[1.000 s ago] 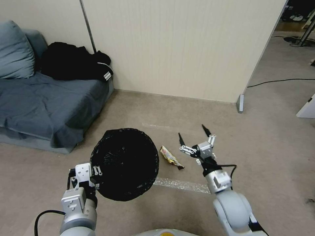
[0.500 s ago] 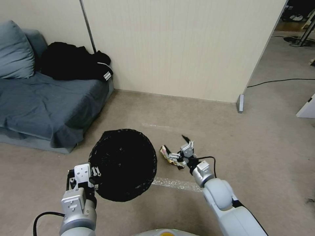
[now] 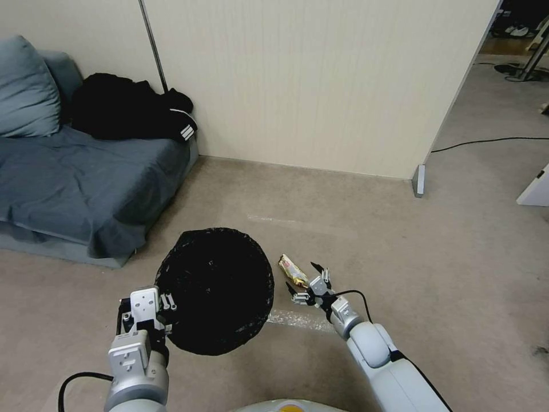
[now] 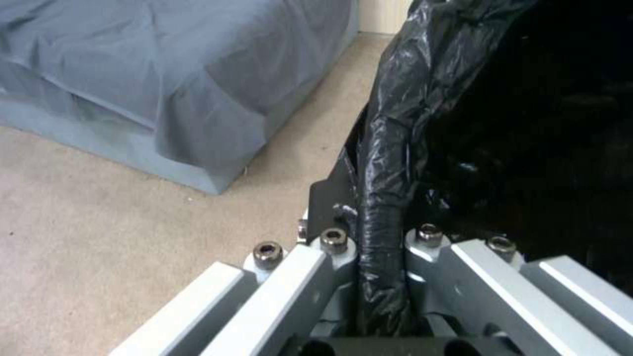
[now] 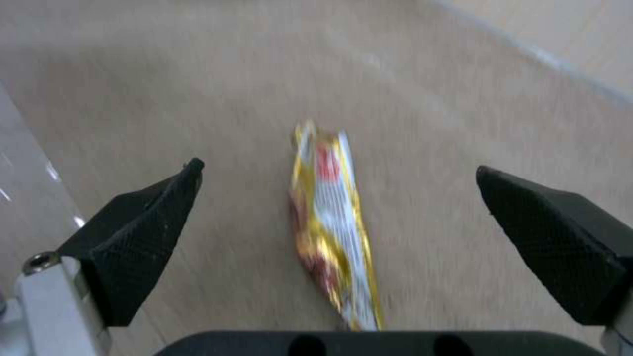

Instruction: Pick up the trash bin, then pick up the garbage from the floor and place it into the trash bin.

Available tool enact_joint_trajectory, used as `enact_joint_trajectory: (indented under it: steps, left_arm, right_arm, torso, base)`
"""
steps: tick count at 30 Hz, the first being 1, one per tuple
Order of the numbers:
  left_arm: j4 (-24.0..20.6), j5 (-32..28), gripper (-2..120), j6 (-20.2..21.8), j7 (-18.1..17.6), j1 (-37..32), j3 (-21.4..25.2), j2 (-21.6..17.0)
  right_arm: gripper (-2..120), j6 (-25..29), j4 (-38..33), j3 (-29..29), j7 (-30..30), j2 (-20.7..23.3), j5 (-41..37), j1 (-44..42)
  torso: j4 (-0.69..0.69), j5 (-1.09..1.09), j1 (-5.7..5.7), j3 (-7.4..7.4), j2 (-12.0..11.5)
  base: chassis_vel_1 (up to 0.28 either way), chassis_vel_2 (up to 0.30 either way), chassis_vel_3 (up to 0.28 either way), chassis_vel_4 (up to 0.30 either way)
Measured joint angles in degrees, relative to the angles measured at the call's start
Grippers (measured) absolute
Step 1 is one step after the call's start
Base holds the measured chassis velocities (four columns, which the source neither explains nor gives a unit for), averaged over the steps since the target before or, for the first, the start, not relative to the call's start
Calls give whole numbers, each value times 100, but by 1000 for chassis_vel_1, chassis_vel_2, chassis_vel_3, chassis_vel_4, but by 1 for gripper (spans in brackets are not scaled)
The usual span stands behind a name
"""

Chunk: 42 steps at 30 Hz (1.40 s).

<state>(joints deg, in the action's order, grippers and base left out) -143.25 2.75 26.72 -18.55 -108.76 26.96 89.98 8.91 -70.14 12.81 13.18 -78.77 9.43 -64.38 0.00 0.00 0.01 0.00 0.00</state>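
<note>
Sofa (image 3: 86, 177): grey-blue, against the wall, well left of and beyond the trash bin; dark clothing (image 3: 128, 109) heaped on its back corner.

Trash bin (image 3: 216, 289): round, black-bag-lined, mouth facing up. Held off the carpet by its near-left rim. Landmark for all entries below.

Left hand (image 3: 150, 312): at the bin's near-left rim, closed tight on the bag-wrapped rim (image 4: 383, 247).

Right hand (image 3: 306, 280): just right of the bin, low over the carpet, spread wide, gripping nothing.

Snack wrapper (image 3: 293, 270): yellow-red foil, flat on the carpet just right of the bin, lying lengthwise between the black fingertips (image 5: 142, 222), untouched.

Step in hand: bin secured; first litter pickup under way, at the approach stage.

Next move calls for: lowering onto the wrapper, closing across its narrow width; thin foil, likely to slide on carpet.
</note>
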Motion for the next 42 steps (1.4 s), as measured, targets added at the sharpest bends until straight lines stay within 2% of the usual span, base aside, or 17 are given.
enact_joint_trajectory:
  steps: [6, 20, 24, 27, 28, 31, 33, 36, 37, 40, 42]
  left_arm:
    - [0, 3, 0, -11, -4, -3, -28, -8]
    - [49, 57, 0, -31, -13, 10, -87, -6]
    - [65, 72, 0, -43, -15, 10, -93, -7]
    - [86, 93, 0, -53, -17, 9, -117, -6]
    - [86, 93, 0, -53, -17, 9, -117, -6]
    - [86, 94, 0, -59, -19, 5, -117, -10]
    - [86, 94, 0, -60, -19, 4, -116, -11]
    - [98, 95, 0, -70, -23, 2, -118, -12]
    - [98, 95, 0, -70, -23, 2, -118, -12]
    - [112, 102, 0, -76, -24, 6, -129, -11]
    - [114, 102, 0, -77, -24, 7, -131, -11]
  right_arm:
    - [100, 242, 937, 231, -4, -221, 324, 331]
    - [100, 571, 1968, 457, -13, -521, 654, 785]
    - [96, 621, 2248, 527, -21, -587, 715, 915]
    - [83, 679, 2547, 581, -46, -664, 768, 1025]
    - [83, 679, 2547, 581, -46, -664, 768, 1025]
    - [68, 732, 2716, 597, -48, -694, 771, 1102]
    - [67, 733, 2731, 600, -47, -694, 770, 1112]
    - [49, 740, 2807, 628, -37, -693, 704, 1159]
    - [49, 740, 2807, 628, -37, -693, 704, 1159]
    - [34, 740, 2839, 651, -39, -679, 667, 1170]
    - [30, 740, 2853, 659, -43, -676, 664, 1173]
  torso:
    - [0, 0, 0, 0, 0]
    - [1, 0, 0, 0, 0]
    - [0, 0, 0, 0, 0]
    - [0, 0, 0, 0, 0]
    - [0, 0, 0, 0, 0]
    - [1, 2, 0, -1, 1]
    - [1, 2, -1, -1, 1]
    - [4, 4, 0, -1, 1]
    - [4, 4, 0, -1, 1]
    - [2, 0, 0, -1, 1]
    - [1, 0, 0, -1, 1]
  base:
    - [0, 0, 0, 0]
    - [0, 0, 0, 0]
    - [0, 0, 0, 0]
    - [0, 0, 0, 0]
    - [0, 0, 0, 0]
    - [0, 0, 0, 0]
    - [0, 0, 0, 0]
    - [0, 0, 0, 0]
    - [0, 0, 0, 0]
    - [0, 0, 0, 0]
    - [0, 0, 0, 0]
